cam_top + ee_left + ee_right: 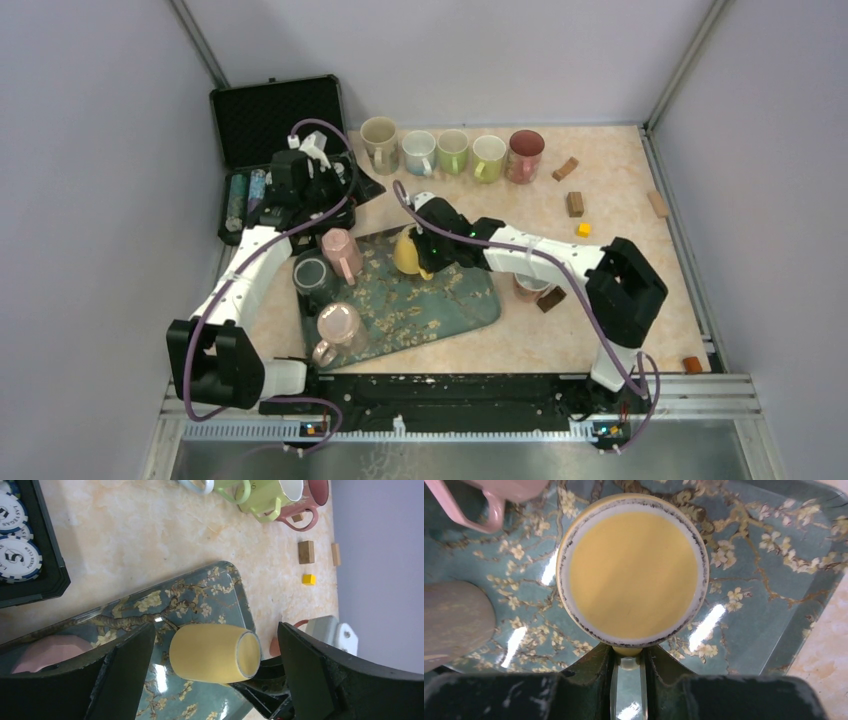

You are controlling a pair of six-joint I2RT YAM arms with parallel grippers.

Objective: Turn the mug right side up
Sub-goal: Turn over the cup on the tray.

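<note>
**Grasp stage of the flip.** The yellow mug (633, 567) is mouth-down over the flowered tray (470, 300), near centre frame in the overhead view, its flat base turned towards the right wrist camera; the right fingers (591, 675) are pressed in on the mug's handle (626, 651) at the bottom edge of that view, a narrow pinch with only a sliver of handle showing between them; whether the rim has left the tray cannot be told. The left fingers (125, 672) are spread wide, framing the mug from well apart and touching nothing; an inverted pink mug (340, 250) sits just to the left on the same tray. Judged next: lift clear of the tray, carry the mug to the open left gripper, then let go with the right once the left has closed on it — the thin handle grip may let the mug swing.
</note>
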